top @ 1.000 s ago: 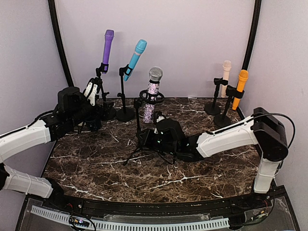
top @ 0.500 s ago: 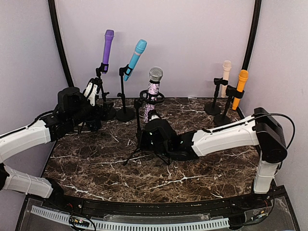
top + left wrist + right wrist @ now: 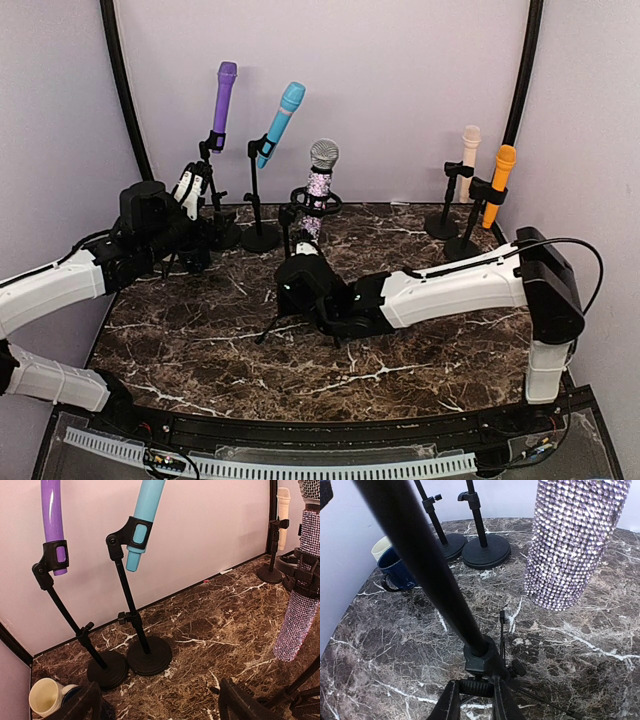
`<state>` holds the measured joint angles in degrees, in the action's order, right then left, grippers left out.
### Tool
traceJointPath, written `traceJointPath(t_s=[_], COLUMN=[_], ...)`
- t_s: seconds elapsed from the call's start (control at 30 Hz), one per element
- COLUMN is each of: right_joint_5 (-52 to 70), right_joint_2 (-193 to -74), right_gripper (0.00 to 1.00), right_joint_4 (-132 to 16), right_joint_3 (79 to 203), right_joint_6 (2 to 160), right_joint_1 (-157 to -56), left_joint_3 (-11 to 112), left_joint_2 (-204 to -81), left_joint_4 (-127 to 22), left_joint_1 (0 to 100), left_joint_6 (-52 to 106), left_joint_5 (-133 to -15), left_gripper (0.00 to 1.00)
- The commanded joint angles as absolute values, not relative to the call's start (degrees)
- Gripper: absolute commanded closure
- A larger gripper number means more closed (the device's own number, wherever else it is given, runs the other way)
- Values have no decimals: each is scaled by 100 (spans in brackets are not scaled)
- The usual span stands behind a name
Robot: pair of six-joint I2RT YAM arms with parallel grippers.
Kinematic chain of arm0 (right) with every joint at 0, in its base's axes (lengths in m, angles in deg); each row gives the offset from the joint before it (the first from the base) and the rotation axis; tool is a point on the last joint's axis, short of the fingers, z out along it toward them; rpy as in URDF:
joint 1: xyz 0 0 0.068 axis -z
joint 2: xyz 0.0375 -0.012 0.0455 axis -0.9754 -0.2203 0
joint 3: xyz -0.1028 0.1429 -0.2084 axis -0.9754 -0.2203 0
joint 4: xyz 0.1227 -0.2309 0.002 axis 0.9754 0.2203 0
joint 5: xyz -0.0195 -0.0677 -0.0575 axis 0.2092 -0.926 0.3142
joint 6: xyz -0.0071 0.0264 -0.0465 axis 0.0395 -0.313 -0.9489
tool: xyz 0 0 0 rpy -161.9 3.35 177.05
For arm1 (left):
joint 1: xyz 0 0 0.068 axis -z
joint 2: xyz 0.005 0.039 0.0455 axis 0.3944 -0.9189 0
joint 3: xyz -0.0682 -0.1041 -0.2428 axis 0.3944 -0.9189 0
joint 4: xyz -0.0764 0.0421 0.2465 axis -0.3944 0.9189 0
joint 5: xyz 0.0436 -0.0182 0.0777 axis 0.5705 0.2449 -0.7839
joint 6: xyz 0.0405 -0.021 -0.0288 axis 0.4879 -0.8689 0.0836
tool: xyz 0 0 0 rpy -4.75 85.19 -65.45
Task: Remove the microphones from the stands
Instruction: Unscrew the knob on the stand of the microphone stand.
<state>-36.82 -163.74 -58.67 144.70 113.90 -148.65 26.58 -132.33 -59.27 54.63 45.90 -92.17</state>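
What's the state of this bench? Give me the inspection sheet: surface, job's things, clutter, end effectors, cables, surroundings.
Surface: dark marble table, white-veined.
Job's things: glitter microphone sits in the clip of the tripod stand, not yet removed.
Clutter: purple microphone, blue microphone, cream microphone and orange microphone on their own stands; blue mug and white mug at the left edge.
End effectors: left end effector open and empty, facing the stands; right end effector nearly closed, its tips at the tripod stand's lower collar, grip unsure.
Cables: black cable loops over the right arm's elbow.
Surroundings: pale walls, black corner poles.
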Motion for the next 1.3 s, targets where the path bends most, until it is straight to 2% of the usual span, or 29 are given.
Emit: traceJointPath(t_s=[0.0,0.6,1.27], right_joint_5=[-4128,-4840,-5878], right_joint_2=[-16641,-17000,-17742], right_gripper=[92,91,90], right_joint_4=[-5329,-4930,-4567], right_joint_3=[14689,15165,15985], right_joint_6=[11053,10372,8352], right_joint_1=[-14986,-15221,-15593], left_joint_3=[2597,2580,2588], left_joint_2=[-13040,-13064,-13023], left_joint_4=[-6005,-6016,-6016], left_joint_1=[5465,5465,5469], left_joint_6=[4678,4679,4681], left_joint_5=[-9248,-9249,-9230], left_gripper=[17,17,17])
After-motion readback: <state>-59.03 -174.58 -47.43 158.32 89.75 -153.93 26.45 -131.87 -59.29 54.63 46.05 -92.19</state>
